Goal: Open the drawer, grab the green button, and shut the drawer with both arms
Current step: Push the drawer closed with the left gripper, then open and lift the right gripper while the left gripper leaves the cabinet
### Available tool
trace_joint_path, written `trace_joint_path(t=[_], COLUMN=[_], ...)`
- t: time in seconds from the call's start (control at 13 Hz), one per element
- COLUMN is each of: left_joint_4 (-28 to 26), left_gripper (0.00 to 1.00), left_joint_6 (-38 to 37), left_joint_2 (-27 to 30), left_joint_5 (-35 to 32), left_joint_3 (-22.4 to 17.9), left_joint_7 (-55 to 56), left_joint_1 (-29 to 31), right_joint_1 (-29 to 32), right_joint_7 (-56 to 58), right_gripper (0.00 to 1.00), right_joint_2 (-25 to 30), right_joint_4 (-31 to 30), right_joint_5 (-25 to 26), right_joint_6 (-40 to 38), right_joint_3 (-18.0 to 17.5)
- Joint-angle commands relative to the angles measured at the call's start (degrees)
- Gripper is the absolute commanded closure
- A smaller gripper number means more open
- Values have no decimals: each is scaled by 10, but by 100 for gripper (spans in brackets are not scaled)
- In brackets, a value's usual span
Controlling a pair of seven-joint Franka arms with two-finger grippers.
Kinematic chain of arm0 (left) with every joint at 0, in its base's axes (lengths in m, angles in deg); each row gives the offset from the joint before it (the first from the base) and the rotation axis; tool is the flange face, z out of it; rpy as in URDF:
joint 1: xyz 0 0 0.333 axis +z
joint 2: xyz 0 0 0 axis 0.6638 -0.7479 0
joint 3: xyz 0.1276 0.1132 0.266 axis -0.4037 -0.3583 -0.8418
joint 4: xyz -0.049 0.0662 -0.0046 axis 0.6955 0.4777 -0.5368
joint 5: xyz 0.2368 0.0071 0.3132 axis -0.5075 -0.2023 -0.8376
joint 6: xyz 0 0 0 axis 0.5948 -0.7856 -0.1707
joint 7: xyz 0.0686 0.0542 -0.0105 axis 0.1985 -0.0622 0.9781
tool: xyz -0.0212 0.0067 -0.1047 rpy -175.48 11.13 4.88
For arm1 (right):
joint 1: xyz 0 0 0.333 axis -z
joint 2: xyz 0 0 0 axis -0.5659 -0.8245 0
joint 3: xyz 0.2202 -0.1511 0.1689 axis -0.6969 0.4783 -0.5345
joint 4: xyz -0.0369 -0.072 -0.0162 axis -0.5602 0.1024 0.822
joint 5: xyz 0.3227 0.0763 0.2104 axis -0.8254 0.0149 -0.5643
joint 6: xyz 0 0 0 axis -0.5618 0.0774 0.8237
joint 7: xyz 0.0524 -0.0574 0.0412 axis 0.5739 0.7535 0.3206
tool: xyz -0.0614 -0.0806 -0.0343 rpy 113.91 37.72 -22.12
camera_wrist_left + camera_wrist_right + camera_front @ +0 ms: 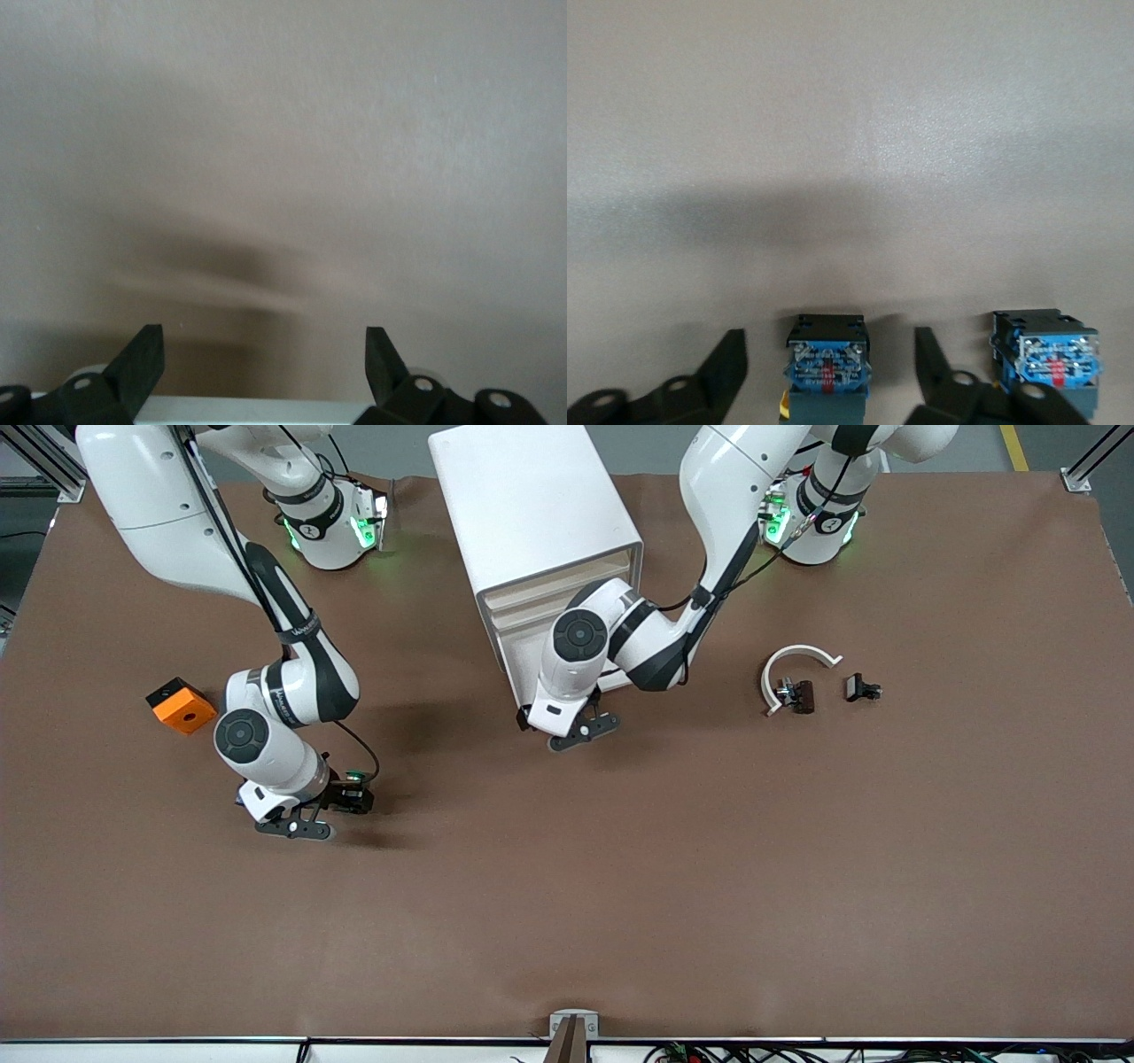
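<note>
Two grippers, both open: the right gripper [297, 822] sits low on the bench toward the right arm's end, its fingers [726, 372] either side of the button [354, 784] without pinching it, and a second button [1045, 354] lies just beside. The left gripper [576, 731] hangs empty, fingers wide, in front of the cabinet [532, 514]. Looks like the release step; next the right arm should lift clear and the left should push the drawer shut, though the left arm hides the drawer here.

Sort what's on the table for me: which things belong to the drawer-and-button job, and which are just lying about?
Job: white drawer cabinet; left gripper, open, in front of it; right gripper, open, either side of a blue-bodied button, cap hidden.

Likely lying about: second button beside it, orange block, white curved piece, dark part beside it, small black part.
</note>
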Motion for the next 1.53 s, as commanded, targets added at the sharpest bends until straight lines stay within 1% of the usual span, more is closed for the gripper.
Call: trace_joint_path(t=[0.0,0.08,0.23,0.31,0.46,0.69,0.84,0.92,1.07,1.15,1.3,1.46], left_joint_4=[0,0,0,0,0,1,1,1,1,1,2,2], left_gripper=[0,0,0,0,0,0,0,0,0,0,0,0], left_joint_6=[-20,-24,-34,-35,-34,-41,-48,-48,-48,-48,-48,-48], left_joint_2=[7,8,8,8,8,8,8,8,8,8,8,8], left_joint_5=[-3,-3,-3,-3,-3,-3,-1,14,34,44,68,70], left_joint_3=[-3,-1,19,26,41,51,53,55,58,58,58,64], left_joint_7=[16,17,32,41,56,69,70,70,71,71,70,71], left_joint_1=[-32,-36,-35,-35,-36,-34,-31,-33,-35,-34,-34,-36], right_joint_1=[5,5,6,6,5,6,11,18,56,77,106,117], right_joint_7=[1,1,6,6,5,4,11,38,131,167,212,223], right_gripper=[0,0,0,0,0,0,0,0,0,0,0,0], right_joint_2=[31,45,69,82,121,176,203,206,203,202,205,207], right_joint_4=[52,75,120,135,140,140,156,182,252,270,276,279], right_joint_5=[8,8,8,8,7,7,7,8,7,7,7,6], right_joint_6=[-120,-167,-259,-292,-335,-395,-438,-469,-555,-571,-578,-579], right_joint_3=[-5,-5,-7,-7,-7,-6,-3,-2,-2,-2,-2,-3])
